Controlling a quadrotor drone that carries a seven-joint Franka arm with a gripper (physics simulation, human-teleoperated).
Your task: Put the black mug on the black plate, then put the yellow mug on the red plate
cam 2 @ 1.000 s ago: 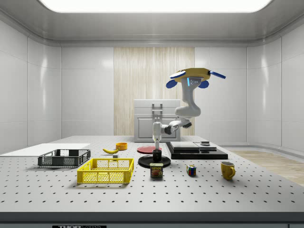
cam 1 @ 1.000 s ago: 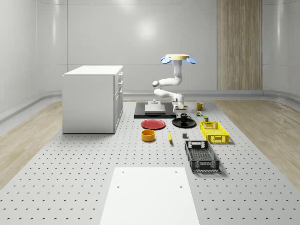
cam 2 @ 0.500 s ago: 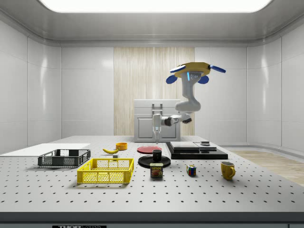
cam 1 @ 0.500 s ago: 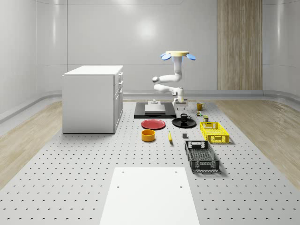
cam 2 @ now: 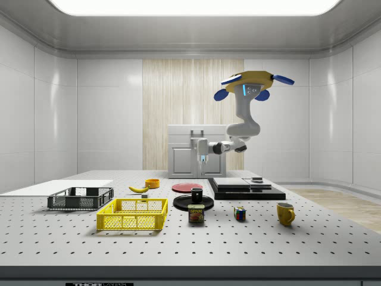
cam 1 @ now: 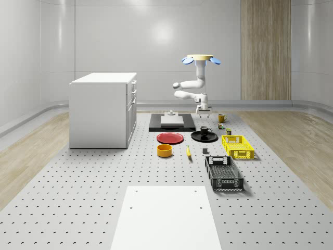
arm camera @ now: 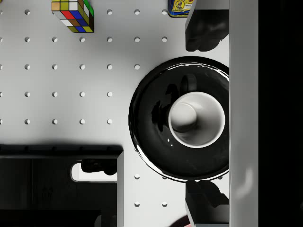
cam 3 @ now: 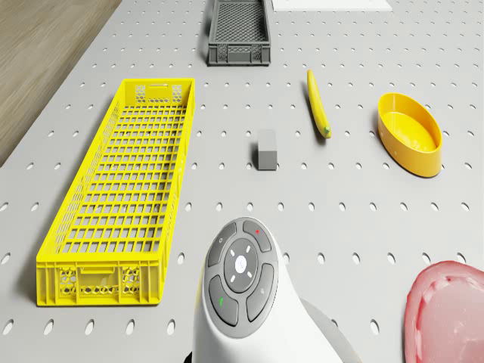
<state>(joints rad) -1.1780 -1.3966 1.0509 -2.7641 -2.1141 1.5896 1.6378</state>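
The black mug (cam 1: 205, 130) (cam 2: 196, 194) stands upright on the black plate (cam 1: 210, 138) (cam 2: 208, 203). In the wrist view the mug (arm camera: 196, 118) shows its white inside, centred on the plate (arm camera: 147, 118). My gripper (cam 1: 202, 110) (cam 2: 203, 159) (arm camera: 207, 113) hangs open above the mug, apart from it, holding nothing. The drone (cam 1: 200, 58) (cam 2: 253, 83) hovers over the black slab behind the plates. The yellow mug (cam 1: 221, 118) (cam 2: 285, 213) stands on the table beyond the black plate. The red plate (cam 1: 170, 138) (cam 2: 187, 187) (cam 3: 446, 314) lies bare beside the black plate.
A spam can (cam 2: 196, 213) (arm camera: 180, 7) and a Rubik's cube (cam 2: 239, 213) (arm camera: 73, 14) sit near the black plate. A yellow crate (cam 1: 237, 146), black crate (cam 1: 223, 173), banana (cam 1: 188, 151), yellow bowl (cam 1: 164, 150) and small grey block (cam 3: 266, 147) lie nearer. A white cabinet (cam 1: 104, 109) stands left.
The gripper has let go of the black mug on the black plate and risen well above it. The drone has climbed and shifted toward the side view's right.
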